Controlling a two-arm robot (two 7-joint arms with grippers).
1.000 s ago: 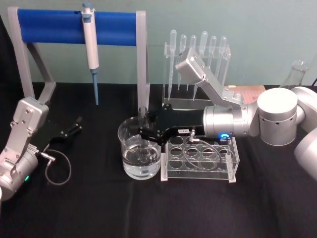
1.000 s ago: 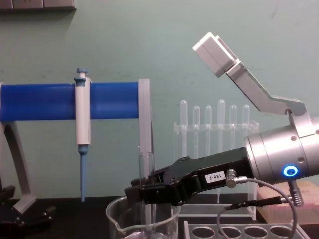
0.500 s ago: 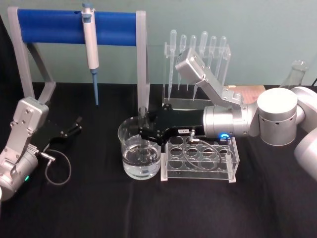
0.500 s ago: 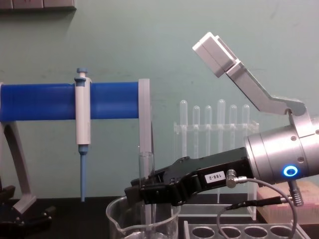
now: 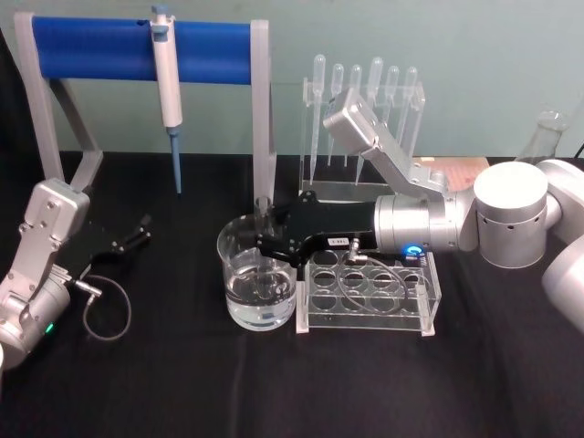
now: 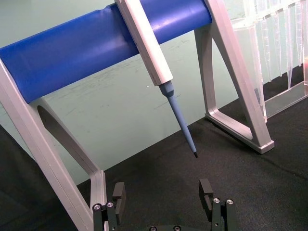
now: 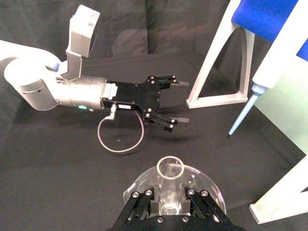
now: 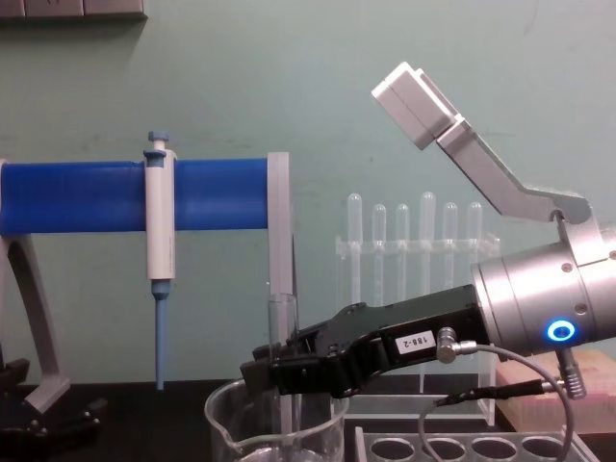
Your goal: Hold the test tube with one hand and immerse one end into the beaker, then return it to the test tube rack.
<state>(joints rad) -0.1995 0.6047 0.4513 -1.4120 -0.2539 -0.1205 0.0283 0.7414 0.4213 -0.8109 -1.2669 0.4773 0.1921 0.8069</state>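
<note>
1. We are seeing the blue-barred stand [image 5: 100, 50] at the back left, with a pipettor [image 5: 166, 78] hanging from it.
2. The right gripper [image 5: 265, 239] is reaching leftward above the beaker [image 5: 226, 248], its jaws closed on the test tube [image 5: 264, 210]. The right wrist view is giving us the grip on both sides of the glass [image 7: 169, 185], which is harder to read from the head.
3. The left gripper [image 6: 163, 190] is idling over the left of the table [image 5: 274, 392], jaws wide apart and holding nothing.
4. The test tube rack [image 5: 431, 294] is sitting just right of the beaker.
5. The beaker is holding clear liquid (the chest view is cutting off its lower part).
6. The test tube is standing upright inside the beaker, its rim above the jaws. We cannot tell whether its end is reaching the liquid. Nothing is differing from half a second ago.
</note>
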